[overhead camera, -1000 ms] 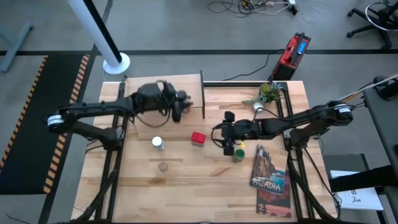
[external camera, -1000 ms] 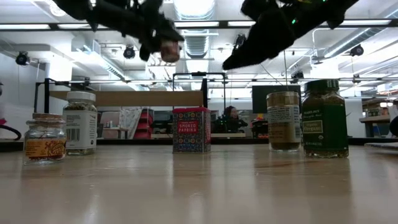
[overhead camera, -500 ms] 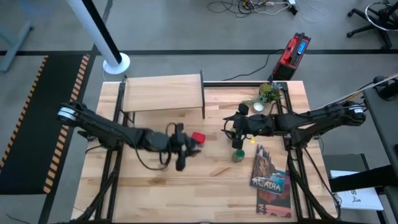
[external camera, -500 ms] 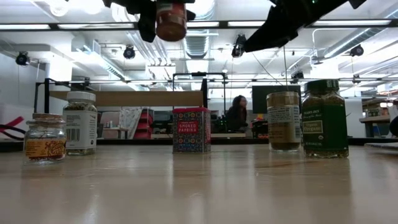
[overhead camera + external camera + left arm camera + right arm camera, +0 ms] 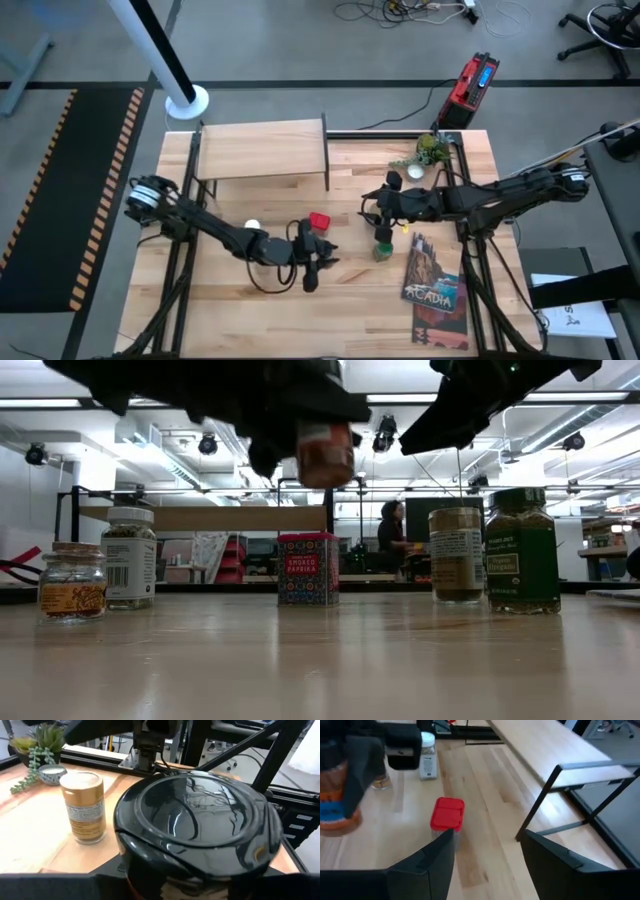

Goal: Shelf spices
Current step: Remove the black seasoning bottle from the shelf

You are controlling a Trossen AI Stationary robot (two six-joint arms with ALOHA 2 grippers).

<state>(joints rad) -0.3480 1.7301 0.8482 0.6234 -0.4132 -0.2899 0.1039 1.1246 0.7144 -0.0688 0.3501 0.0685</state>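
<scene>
The shelf (image 5: 262, 151) stands empty at the table's back. 5 spices stand upright on the table: cork-topped jar, white-capped jar (image 5: 130, 556), red tin (image 5: 307, 568), canister (image 5: 457, 554), green-lidded jar (image 5: 522, 550). The dark-capped jar (image 5: 325, 454) is held aloft.

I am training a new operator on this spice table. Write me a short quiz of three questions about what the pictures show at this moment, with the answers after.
1. True or false: a spice container already stands on the shelf.
2. What does the left tool hold above the table? A) the red tin B) the dark-capped jar C) the green-lidded jar
3. Fill in the missing word: the right tool holds nothing, and its fingers are ____.

Key: 1 false; 2 B; 3 open.
</scene>
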